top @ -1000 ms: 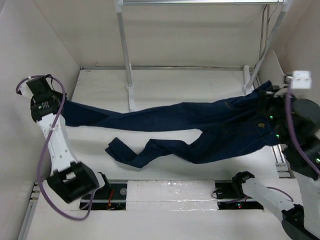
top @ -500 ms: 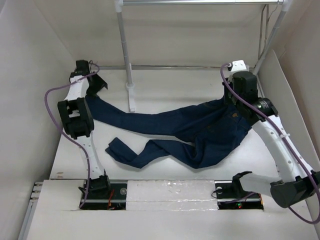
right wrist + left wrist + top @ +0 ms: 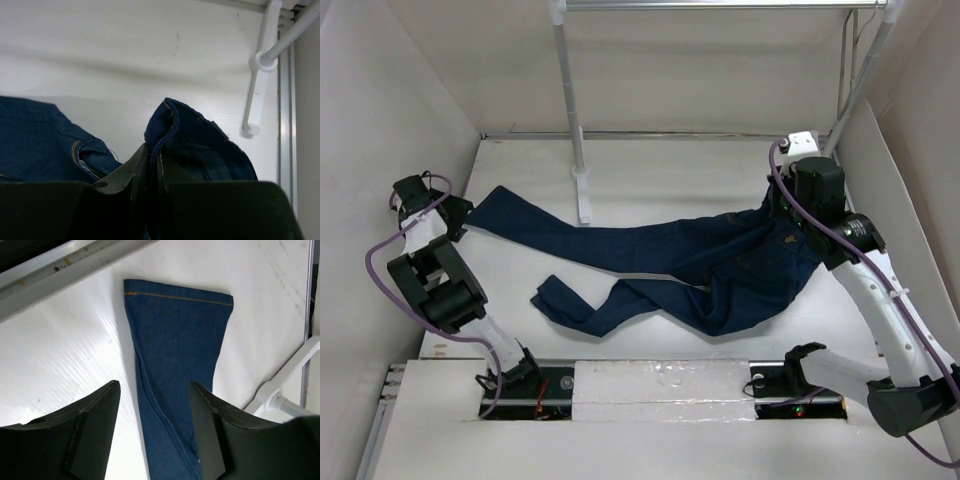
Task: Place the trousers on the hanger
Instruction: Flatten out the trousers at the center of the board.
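On a white table under a clothes rack, dark blue trousers lie spread from left to right beyond the bases of 2 robot arms. The right gripper is closed narrowly on a fold of the waistband, pinching the denim between its 2 fingers and holding that edge raised at the table's far right, near the foot of a slanted white rack pole. 1 leg runs flat toward the far left corner, its hem lying square on the table. The other leg is bent back and bunched near the middle, closer to the arm bases. The left gripper hangs at the hem end of the flat leg, jaws standing apart and holding nothing; whether its fingertips touch the cloth cannot be told. An upright pole stands just behind that leg.
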{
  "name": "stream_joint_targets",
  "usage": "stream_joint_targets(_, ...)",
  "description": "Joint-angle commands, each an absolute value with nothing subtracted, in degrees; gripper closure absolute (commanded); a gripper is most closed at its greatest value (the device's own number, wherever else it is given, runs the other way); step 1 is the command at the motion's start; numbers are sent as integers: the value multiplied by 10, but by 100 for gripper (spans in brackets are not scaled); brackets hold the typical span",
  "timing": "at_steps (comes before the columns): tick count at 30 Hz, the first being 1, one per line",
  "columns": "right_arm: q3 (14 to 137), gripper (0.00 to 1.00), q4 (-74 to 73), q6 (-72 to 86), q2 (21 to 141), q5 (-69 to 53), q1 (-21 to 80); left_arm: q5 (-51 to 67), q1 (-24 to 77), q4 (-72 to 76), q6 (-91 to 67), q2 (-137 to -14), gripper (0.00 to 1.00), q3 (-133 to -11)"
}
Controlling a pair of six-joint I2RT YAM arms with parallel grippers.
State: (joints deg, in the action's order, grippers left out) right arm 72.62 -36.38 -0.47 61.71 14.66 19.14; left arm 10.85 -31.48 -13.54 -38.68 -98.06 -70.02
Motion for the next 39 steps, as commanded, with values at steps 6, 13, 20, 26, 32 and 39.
stream_joint_targets(6,722,100,-332,-8,606,112,189,196,-332,-83,-412,-1061,43,-714)
stream_joint_targets(13,721,100,-339,-5,610,111,189,187,-332,-77,-432,-1109,43,-736)
stream_joint_targets(20,723,100,-352,17,613,131,184,183,-332,-68,-432,-1147,100,-759)
stream_joint_targets(26,716,100,-362,27,563,180,178,183,-327,-82,-421,-1079,100,-756)
stream_joint_targets(32,753,100,-416,36,474,208,173,129,-300,-143,-428,-865,100,-746)
stream_joint_targets(39,902,100,-509,40,414,254,185,119,-319,-290,-423,-669,100,-847)
